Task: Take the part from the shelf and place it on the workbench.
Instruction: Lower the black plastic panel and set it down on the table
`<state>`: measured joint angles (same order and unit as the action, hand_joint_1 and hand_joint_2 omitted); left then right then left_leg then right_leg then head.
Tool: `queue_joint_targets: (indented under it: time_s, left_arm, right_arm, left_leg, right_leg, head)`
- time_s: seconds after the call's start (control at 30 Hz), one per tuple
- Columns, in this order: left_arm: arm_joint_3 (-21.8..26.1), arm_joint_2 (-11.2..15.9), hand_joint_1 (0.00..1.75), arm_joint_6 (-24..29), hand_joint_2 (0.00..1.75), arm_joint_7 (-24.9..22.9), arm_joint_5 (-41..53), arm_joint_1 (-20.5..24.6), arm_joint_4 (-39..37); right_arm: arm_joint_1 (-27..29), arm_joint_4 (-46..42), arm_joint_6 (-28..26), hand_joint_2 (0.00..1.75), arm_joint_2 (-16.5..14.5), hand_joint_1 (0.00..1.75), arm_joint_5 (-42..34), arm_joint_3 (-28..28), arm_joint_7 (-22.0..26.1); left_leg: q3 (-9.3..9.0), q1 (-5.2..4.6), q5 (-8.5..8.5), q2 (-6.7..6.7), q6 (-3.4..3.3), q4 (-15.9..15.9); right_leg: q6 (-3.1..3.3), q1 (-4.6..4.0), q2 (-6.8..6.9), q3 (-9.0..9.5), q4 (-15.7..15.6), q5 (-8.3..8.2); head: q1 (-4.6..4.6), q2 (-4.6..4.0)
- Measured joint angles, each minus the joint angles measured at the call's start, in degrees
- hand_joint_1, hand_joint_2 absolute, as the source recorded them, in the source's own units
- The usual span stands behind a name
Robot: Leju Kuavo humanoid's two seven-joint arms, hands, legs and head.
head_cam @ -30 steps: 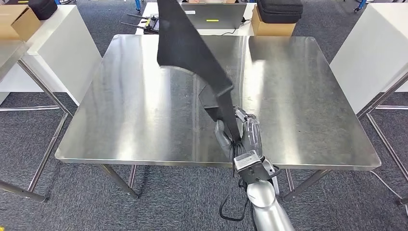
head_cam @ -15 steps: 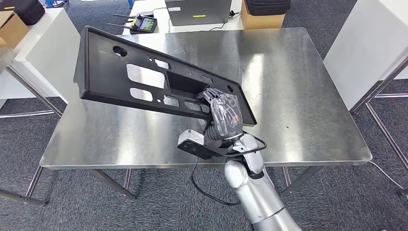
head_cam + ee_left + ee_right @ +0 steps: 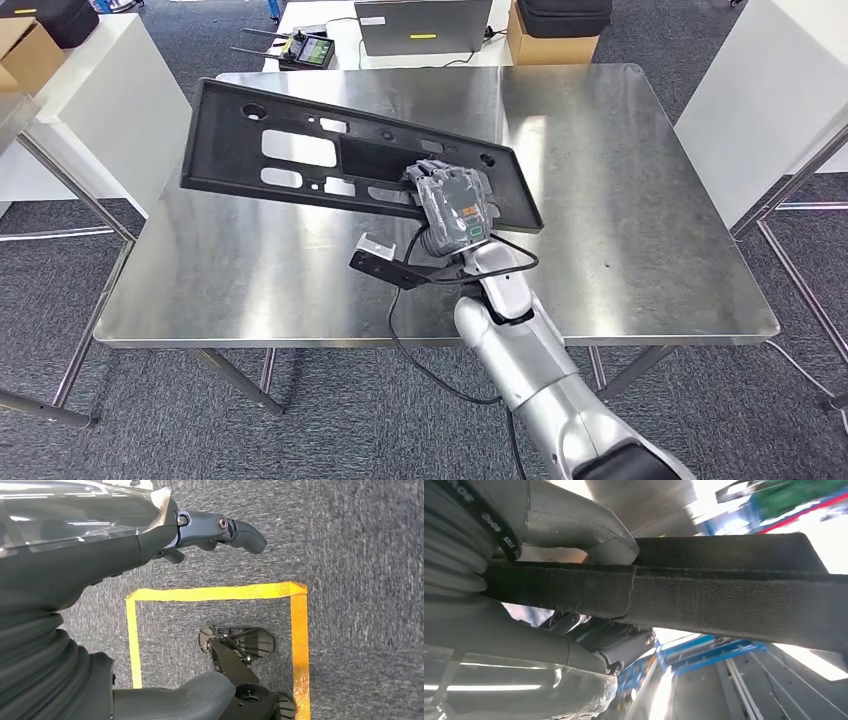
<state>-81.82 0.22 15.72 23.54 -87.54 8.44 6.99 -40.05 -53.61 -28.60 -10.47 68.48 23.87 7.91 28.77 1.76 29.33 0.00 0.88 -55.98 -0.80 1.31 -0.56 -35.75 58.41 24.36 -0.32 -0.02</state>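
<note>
Fingers [image 3: 440, 185] of our right hand [image 3: 455, 208] clamp the flat black plastic panel with cut-outs [image 3: 330, 160], which we have swung from edge-on to facing our head camera, still tilted above the steel bench [image 3: 640, 200], ready for lowering.

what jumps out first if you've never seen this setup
The long black part, full of cut-outs, held tilted over the steel workbench near its middle, with the right hand gripping its near edge. Behind the bench, a laptop and a controller sit on a white table. The left hand hangs over grey carpet marked with yellow tape.
</note>
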Motion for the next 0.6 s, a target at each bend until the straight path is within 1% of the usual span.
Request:
queue_joint_targets:
  time_s: [0.07,0.13,0.23,0.33,0.47,0.6]
  left_arm:
    - [-0.68,-0.07,0.00,-0.03,1.75,-0.02,0.18,0.32,0.00]
    - [-1.16,-0.12,0.00,-0.04,1.75,0.10,0.19,0.53,0.00]
    - [-1.79,-0.14,0.00,-0.31,1.75,0.18,0.15,0.55,0.00]
    - [-2.34,-0.14,0.00,-0.74,1.75,0.38,0.03,0.37,0.00]
    - [-2.68,-0.14,0.00,-1.31,1.75,0.73,0.08,0.25,0.00]
    - [-3.46,-0.14,0.00,-1.79,1.75,0.89,0.30,0.26,0.00]
  right_arm:
    - [-3.72,7.01,-1.86,1.75,0.00,1.75,3.66,0.01,-2.59]
    - [-7.11,13.82,-1.30,1.75,0.07,1.75,6.80,0.07,-5.95]
    - [-10.77,21.91,4.34,1.75,0.81,1.75,8.63,0.09,-11.44]
    - [-13.10,27.75,9.84,1.75,2.62,1.75,9.59,-0.10,-15.64]
    - [-14.73,32.02,12.80,1.75,5.37,1.75,10.77,-0.16,-18.43]
    - [-15.42,34.47,13.30,1.75,7.63,1.75,10.18,-0.91,-19.20]
  left_leg:
    - [0.05,-0.03,0.02,-0.06,-0.03,-0.12]
    - [0.05,-0.06,0.04,-0.09,-0.06,-0.21]
    - [0.09,-0.11,0.08,-0.15,-0.12,-0.30]
    - [0.17,-0.12,0.13,-0.20,-0.20,-0.39]
    - [0.17,-0.13,0.23,-0.16,-0.35,-0.47]
    - [0.16,-0.13,0.27,-0.16,-0.40,-0.49]
  right_leg:
    - [-0.02,0.03,0.05,0.02,0.00,-0.01]
    - [-0.05,0.08,0.07,0.05,-0.01,-0.03]
    - [-0.06,0.13,0.15,0.07,-0.02,-0.03]
    - [-0.07,0.15,0.25,0.07,-0.03,-0.02]
    - [-0.08,0.16,0.24,0.07,-0.03,-0.02]
    - [-0.08,0.16,0.24,0.07,-0.04,-0.02]
  head:
    - [0.01,0.00]
    - [0.01,-0.01]
    - [-0.01,0.00]
    - [0.00,0.00]
    - [-0.01,0.00]
    - [-0.01,0.01]
